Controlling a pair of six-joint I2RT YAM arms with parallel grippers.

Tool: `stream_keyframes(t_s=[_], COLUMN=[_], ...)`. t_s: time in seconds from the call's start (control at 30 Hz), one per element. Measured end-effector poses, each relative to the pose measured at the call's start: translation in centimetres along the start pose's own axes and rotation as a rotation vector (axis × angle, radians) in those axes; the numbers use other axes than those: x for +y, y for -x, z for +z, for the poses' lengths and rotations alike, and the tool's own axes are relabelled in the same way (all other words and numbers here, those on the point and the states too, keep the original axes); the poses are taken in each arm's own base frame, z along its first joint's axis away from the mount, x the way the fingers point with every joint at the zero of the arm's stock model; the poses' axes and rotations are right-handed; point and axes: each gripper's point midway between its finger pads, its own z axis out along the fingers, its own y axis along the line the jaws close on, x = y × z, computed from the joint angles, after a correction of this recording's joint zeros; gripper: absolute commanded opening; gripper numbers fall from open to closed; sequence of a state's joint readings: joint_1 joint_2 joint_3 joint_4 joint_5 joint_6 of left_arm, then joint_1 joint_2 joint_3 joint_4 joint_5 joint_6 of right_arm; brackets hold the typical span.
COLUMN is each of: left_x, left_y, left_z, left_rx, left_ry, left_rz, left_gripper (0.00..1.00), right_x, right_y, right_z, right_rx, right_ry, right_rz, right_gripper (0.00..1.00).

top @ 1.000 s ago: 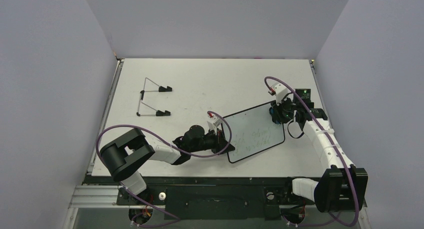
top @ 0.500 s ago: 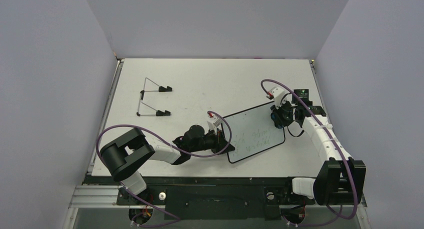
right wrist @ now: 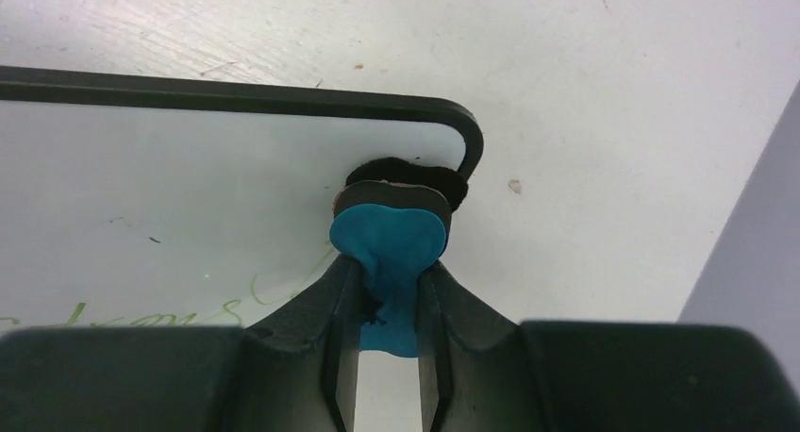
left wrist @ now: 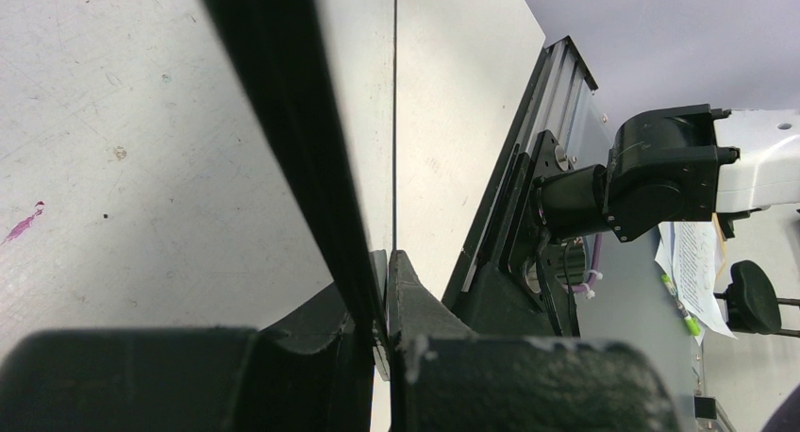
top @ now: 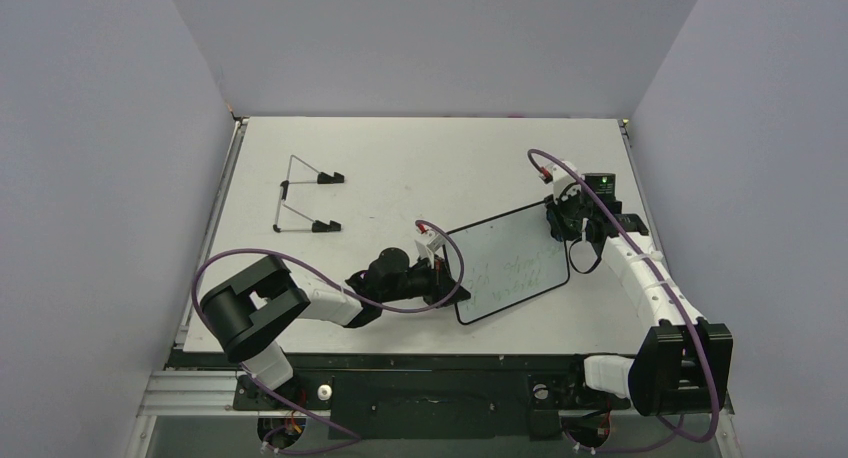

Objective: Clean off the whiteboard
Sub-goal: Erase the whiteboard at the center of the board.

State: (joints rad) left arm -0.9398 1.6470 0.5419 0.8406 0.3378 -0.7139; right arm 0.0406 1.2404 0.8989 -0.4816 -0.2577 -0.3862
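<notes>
At the far right corner of the whiteboard (top: 510,263), the right gripper (top: 558,216) has moved slightly along the right rim over the last second. Its jaws are clamped on the blue-and-black eraser (right wrist: 389,232), whose black felt now rests on the white face just inside the rounded corner. That reads as the start of a wiping pass, with nothing rubbed out yet: the green handwriting (top: 510,271) is all there. The board is skewed above the counter (top: 420,158), and the left gripper (top: 437,275) is closed on its near-left rim, holding it. Open face runs from the eraser toward that clamp, which bounds any sweep. The wire stand (top: 300,203) is well apart, and bare counter lies beyond the far rim.
</notes>
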Motion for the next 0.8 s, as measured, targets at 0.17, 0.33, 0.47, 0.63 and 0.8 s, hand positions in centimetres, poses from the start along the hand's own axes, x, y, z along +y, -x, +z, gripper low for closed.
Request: stream_keyframes(t_s=[0.17, 0.33, 0.47, 0.63, 0.8], left_x=[0.0, 0.1, 0.4, 0.5, 0.4], left_y=[0.0, 0.2, 0.4, 0.5, 0.4], left_z=[0.1, 0.1, 0.0, 0.1, 0.1], left_rx=[0.000, -0.005, -0.013, -0.016, -0.012], left_ry=[-0.001, 0.006, 0.015, 0.017, 0.012], left_rz=[0.002, -0.008, -0.004, 0.014, 0.022], left_gripper=[0.00, 0.00, 0.00, 0.00, 0.00], right_x=[-0.3, 2.0, 4.5, 3.0, -0.6], right_y=[-0.7, -1.4, -0.7, 0.5, 0.3], right_z=[0.2, 0.3, 0.1, 0.2, 0.2], right_rx=[0.042, 0.084, 0.056, 0.014, 0.021], right_ry=[0.003, 0.141, 0.226, 0.106, -0.072], right_rz=[-0.045, -0.150, -0.187, -0.105, -0.039], right_gripper=[0.00, 0.00, 0.00, 0.00, 0.00])
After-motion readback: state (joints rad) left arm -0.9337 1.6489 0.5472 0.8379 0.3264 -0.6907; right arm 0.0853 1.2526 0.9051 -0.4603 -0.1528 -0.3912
